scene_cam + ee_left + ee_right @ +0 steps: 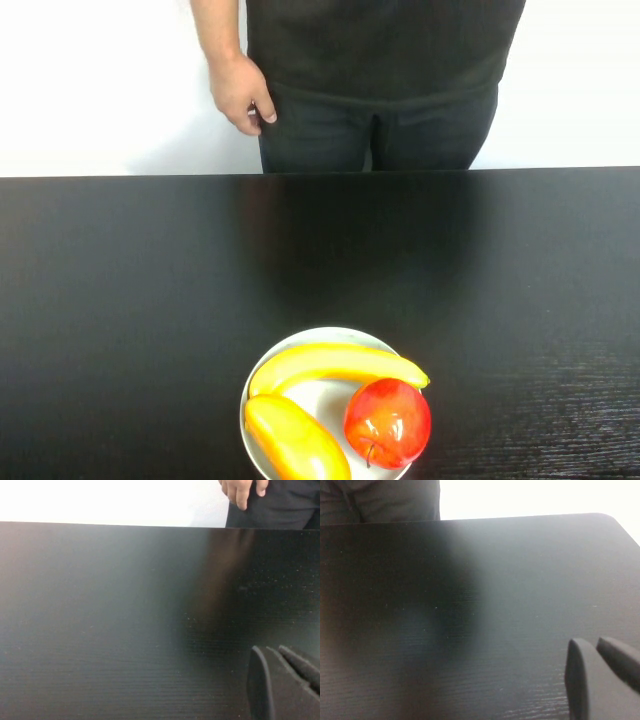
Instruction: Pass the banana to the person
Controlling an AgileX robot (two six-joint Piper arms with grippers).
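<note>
On the black desk (130, 300), a white plate (322, 396) sits at the 6 o'clock edge of the high view, holding three fruits. The banana (335, 364) lies across the plate's far side, curving from 9 to 3 o'clock, untouched by either arm. A mango (296, 438) rests at the plate's 7 o'clock, just beside the banana, and a red apple (388, 422) sits at 4 o'clock, touching the banana's underside. The person (380, 80) stands beyond the desk at 12 o'clock, one hand (241, 93) hanging loosely at the side. The left gripper (282, 680) hovers over bare desk, holding nothing; its fingers seem nearly closed, though I cannot tell for sure. The right gripper (600, 672) likewise hangs above bare desk, empty, its opening unclear.
</note>
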